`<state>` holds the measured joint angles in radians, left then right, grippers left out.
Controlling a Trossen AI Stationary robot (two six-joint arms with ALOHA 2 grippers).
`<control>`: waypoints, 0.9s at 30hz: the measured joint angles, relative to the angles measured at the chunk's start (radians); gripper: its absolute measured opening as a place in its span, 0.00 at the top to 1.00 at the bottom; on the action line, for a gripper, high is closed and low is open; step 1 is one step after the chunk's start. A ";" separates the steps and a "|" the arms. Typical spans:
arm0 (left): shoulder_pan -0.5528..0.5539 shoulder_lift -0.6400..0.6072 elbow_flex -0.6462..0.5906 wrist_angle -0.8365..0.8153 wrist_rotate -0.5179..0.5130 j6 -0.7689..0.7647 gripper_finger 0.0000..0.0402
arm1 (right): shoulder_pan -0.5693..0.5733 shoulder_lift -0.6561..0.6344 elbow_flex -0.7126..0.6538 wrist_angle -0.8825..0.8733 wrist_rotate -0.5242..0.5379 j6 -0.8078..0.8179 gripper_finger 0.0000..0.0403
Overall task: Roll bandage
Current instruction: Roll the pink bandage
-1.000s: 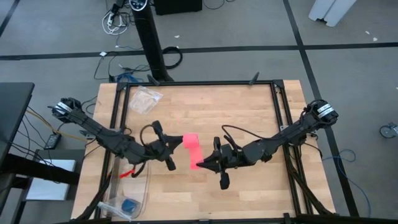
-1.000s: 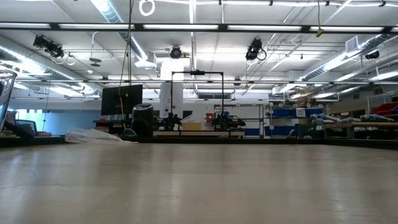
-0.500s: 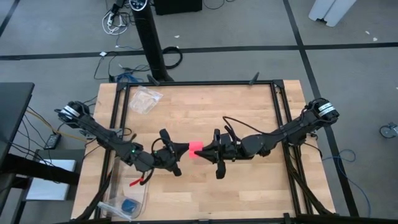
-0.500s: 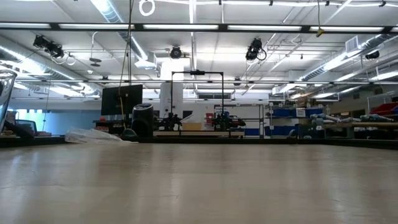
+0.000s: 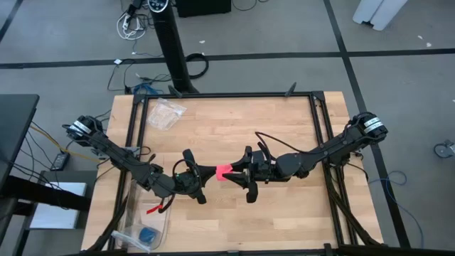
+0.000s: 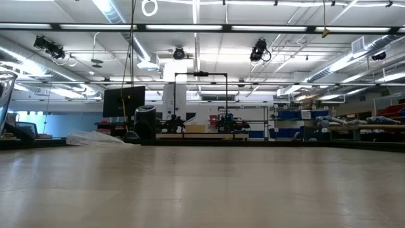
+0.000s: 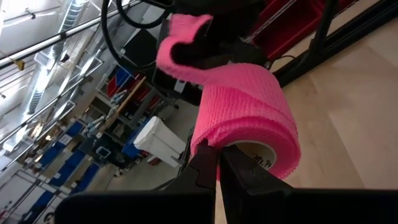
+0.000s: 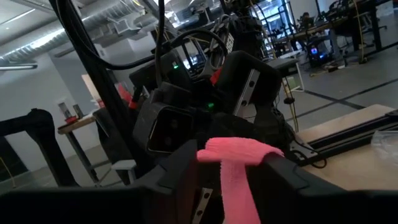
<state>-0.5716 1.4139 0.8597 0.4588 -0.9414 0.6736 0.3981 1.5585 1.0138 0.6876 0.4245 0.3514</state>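
High view: the bandage (image 5: 223, 173) shows as a small pink lump at the centre of the frame, above the wooden table (image 5: 284, 128), caught between the two arms. The left gripper (image 5: 206, 172) reaches in from the lower left and meets the bandage's left side; the right gripper (image 5: 236, 172) reaches in from the right and meets its right side.

Low view: only the bare tabletop (image 6: 202, 183) and the room behind it show.

Left wrist view: the bandage (image 7: 245, 118) fills the middle of the frame as a roll with a loose tail curling toward the upper left. The left gripper (image 7: 216, 174) is pinched together on the roll's wall at bottom centre.

Right wrist view: the bandage's tail (image 8: 239, 168) hangs at centre between the right gripper's (image 8: 233, 171) fingers (image 8: 180, 163), which stand apart on either side of it.
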 joint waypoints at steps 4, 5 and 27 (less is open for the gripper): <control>0.000 0.000 0.000 -0.001 0.009 0.000 0.98 | 0.000 0.000 0.000 0.001 0.001 0.015 0.61; 0.000 0.000 0.000 -0.002 0.009 0.002 0.98 | 0.000 0.000 0.000 0.001 0.002 0.015 0.60; -0.032 0.000 0.000 -0.012 0.026 0.279 0.98 | -0.039 0.000 0.001 -0.126 0.027 0.135 0.66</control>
<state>-0.6033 1.4139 0.8597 0.4468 -0.9154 0.9526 0.3587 1.5581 1.0145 0.5613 0.4519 0.4866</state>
